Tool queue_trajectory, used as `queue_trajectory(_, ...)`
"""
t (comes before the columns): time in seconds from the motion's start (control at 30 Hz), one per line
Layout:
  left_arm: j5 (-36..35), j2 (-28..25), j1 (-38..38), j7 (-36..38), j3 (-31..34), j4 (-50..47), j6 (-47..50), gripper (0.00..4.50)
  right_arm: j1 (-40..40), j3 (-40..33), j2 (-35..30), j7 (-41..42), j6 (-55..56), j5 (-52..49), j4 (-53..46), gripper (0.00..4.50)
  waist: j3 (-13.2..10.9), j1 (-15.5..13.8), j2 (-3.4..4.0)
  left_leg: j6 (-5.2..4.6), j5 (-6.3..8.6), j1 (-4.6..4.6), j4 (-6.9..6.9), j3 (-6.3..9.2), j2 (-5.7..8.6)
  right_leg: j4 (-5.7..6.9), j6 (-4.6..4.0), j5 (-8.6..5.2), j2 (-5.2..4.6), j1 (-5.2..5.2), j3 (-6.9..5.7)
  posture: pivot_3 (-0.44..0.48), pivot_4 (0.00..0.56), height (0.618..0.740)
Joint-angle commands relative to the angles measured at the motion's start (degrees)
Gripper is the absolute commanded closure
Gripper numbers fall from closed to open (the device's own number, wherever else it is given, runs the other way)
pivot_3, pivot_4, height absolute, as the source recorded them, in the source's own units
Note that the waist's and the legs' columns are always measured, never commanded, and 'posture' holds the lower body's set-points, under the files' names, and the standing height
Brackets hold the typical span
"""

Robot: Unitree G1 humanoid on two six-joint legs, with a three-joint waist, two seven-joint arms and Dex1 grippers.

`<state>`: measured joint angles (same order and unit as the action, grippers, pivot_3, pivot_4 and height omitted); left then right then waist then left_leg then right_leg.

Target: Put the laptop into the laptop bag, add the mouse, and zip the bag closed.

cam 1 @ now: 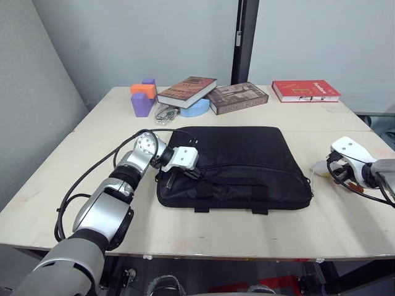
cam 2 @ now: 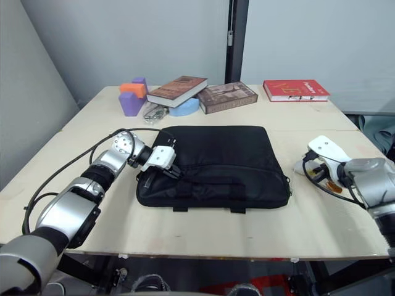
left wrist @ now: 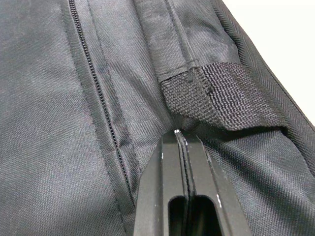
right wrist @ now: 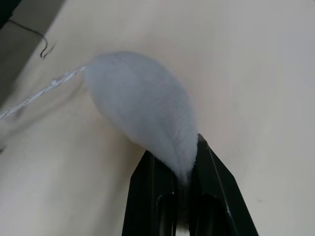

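Woven black laptop bag [cam 1: 237, 163] under pressed-together left pincer [left wrist: 181, 142]; right pincer [right wrist: 189, 164] pinches fuzzy white mouse [right wrist: 140, 105].

No text you can read | red book [cam 1: 305, 90] at the table's far right edge: cover marks too small to make out | two brown books [cam 1: 187, 90] at the far edge: titles illegible

The laptop bag [cam 1: 237, 161] is plain black with woven black handles. The worktop [cam 1: 345, 209] is pale wood. At its far edge lie a red book [cam 1: 305, 90], two brown patterned books [cam 1: 187, 90], purple and orange blocks [cam 1: 142, 97], and a light blue piece [cam 1: 196, 110]. The mouse [right wrist: 142, 113] is pale grey-white.
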<state>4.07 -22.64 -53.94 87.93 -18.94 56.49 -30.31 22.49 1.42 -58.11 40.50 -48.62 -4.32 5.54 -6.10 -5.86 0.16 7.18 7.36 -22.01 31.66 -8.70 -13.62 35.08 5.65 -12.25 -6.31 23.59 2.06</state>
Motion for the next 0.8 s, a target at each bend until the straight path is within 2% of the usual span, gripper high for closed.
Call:
queue_trajectory(0.03, 5.8, -1.0, 5.4, 0.1, -4.5, 4.0, 1.4, 4.50, 5.4, 0.7, 1.1, -1.4, 0.4, 1.8, -0.4, 4.47, 0.0, 0.2, 0.02, 0.00, 0.00, 0.00, -0.03, 0.00, 0.00, 0.00, 0.08, -0.05, 0.00, 0.01, 0.00, 0.000, 0.150, 0.730)
queue_trajectory(0.47, 5.2, -0.9, 5.9, 0.4, -4.4, 2.9, 2.1, 4.50, 10.7, 4.9, 6.5, -4.3, -0.1, 5.6, 1.1, 4.47, 0.1, 0.3, 0.11, 0.01, 0.00, 0.02, -0.11, 0.00, 0.00, 0.00, -0.16, 0.10, 0.01, 0.01, -0.01, 0.000, 0.150, 0.730)
queue_trajectory(0.7, 5.0, -1.1, 6.9, 0.7, -4.9, 1.8, 2.2, 4.50, 13.8, 3.2, 8.0, -6.8, -0.9, 6.0, 3.3, 4.47, 0.1, 0.3, 0.13, 0.01, 0.00, 0.01, -0.13, -0.03, 0.00, -0.01, -0.06, 0.04, 0.01, 0.07, 0.01, 0.000, 0.150, 0.730)
queue_trajectory(0.8, 4.9, -1.2, 7.2, 0.6, -5.2, 1.7, 2.1, 4.50, 14.6, 1.8, 9.4, -6.9, -2.5, 4.6, 3.0, 4.47, 0.1, 0.3, 0.15, 0.02, 0.01, 0.01, -0.15, -0.05, 0.00, -0.04, -0.54, 0.33, 0.01, 0.05, 0.01, 0.000, 0.150, 0.730)
